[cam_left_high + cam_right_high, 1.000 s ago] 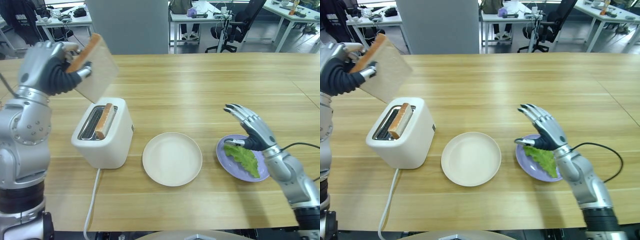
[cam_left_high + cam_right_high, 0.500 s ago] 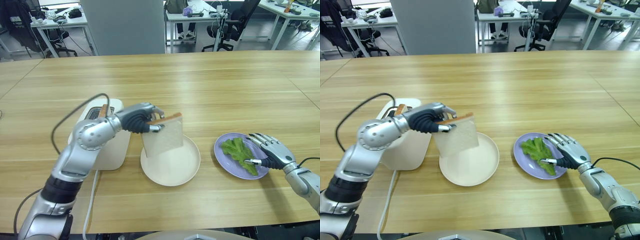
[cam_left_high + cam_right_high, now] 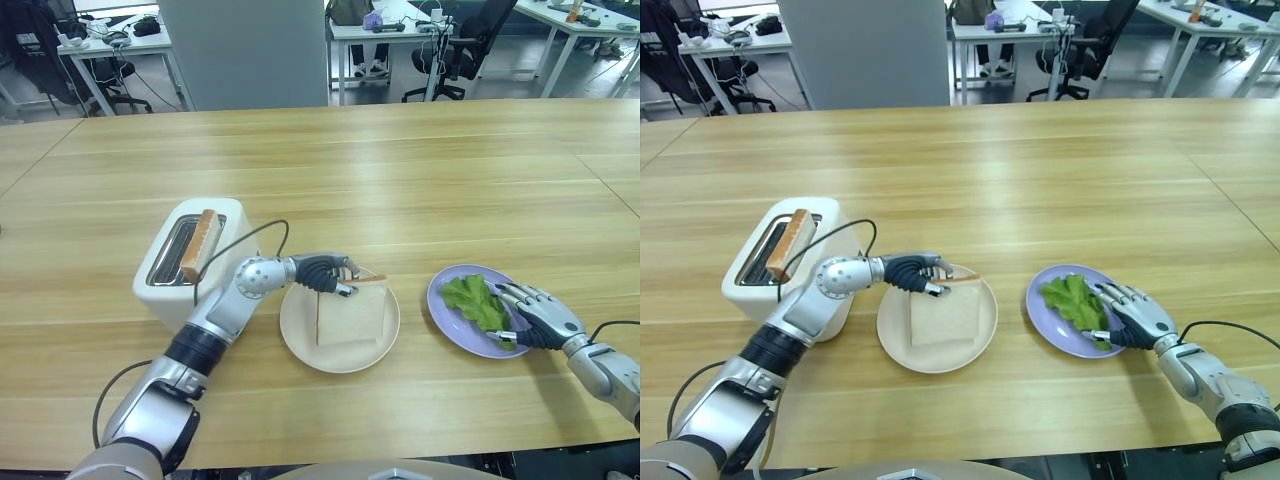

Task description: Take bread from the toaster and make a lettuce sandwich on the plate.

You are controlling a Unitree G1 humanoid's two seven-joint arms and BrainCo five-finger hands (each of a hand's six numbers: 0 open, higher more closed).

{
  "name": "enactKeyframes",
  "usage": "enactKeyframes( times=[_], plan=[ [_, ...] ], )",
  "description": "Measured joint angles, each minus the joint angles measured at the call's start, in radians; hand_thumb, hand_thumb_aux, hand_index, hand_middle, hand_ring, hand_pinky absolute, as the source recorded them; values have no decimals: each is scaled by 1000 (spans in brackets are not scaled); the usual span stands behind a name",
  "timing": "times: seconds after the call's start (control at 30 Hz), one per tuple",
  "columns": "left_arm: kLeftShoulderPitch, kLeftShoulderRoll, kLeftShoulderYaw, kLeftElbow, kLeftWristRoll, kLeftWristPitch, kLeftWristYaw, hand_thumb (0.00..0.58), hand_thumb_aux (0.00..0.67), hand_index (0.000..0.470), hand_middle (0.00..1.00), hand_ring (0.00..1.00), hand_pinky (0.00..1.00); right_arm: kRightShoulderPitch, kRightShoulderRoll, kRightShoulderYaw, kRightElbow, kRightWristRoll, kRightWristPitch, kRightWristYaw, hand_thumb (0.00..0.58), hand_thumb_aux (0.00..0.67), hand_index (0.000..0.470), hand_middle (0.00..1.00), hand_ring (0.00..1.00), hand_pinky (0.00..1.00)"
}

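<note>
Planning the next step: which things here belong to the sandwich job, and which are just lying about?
Job: toaster, spare slice in it, bread slice on cream plate, lettuce on purple plate.
Lying about: desks, office chairs, grey partition behind the table.

Bread slice [image 3: 352,320] in left hand [image 3: 325,272], low on plate [image 3: 298,342] — right hand [image 3: 542,326] at lettuce [image 3: 470,298]

The toaster [image 3: 185,285] hides most of 1 bread slice [image 3: 200,243]; the right hand [image 3: 538,322] covers the purple plate's [image 3: 462,338] right rim.
</note>
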Motion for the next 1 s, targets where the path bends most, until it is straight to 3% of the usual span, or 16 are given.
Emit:
enactKeyframes(
  times=[0.07,0.1,0.17,0.2,0.23,0.27,0.5,0.7,0.83,1.0],
  plan=[
    [-16,-4,-14,52,27,-28,16,580,670,460,1000,1000,1000,-9,-2,8,1,2,-10,-6,539,491,337,0,0,0],
    [-23,-4,-20,75,40,-40,24,580,670,460,1000,1000,1000,-10,-2,14,1,3,-12,-9,539,491,337,0,0,0],
    [-34,-1,-40,133,84,-66,38,580,670,460,1000,1000,1000,-15,-2,20,3,10,-17,-16,580,670,460,0,0,0],
    [-34,0,-49,151,99,-72,46,580,670,460,1000,1000,1000,-16,-2,20,4,11,-18,-18,580,670,460,0,0,0],
    [-34,3,-63,169,124,-82,57,575,607,417,1000,1000,1000,-17,-2,21,4,14,-22,-18,580,670,460,0,0,0],
    [-34,7,-78,183,151,-91,70,14,8,5,0,0,0,-18,-2,22,5,17,-25,-18,580,670,460,0,0,0],
    [-96,70,-138,174,412,-143,276,0,0,0,0,0,0,-19,-4,25,-5,39,-48,-21,580,670,460,0,0,0],
    [-103,138,-128,-1,559,-115,379,0,0,0,0,0,0,-7,-32,-12,-133,77,-61,-38,580,670,460,0,0,0],
    [-68,220,-46,-211,617,-57,400,0,0,0,0,0,0,14,-44,-75,-304,106,-52,-37,580,670,460,0,0,0],
    [77,337,144,-492,635,60,354,0,0,0,0,0,0,43,-45,-146,-520,147,-26,15,580,670,460,0,0,0]
  ],
)
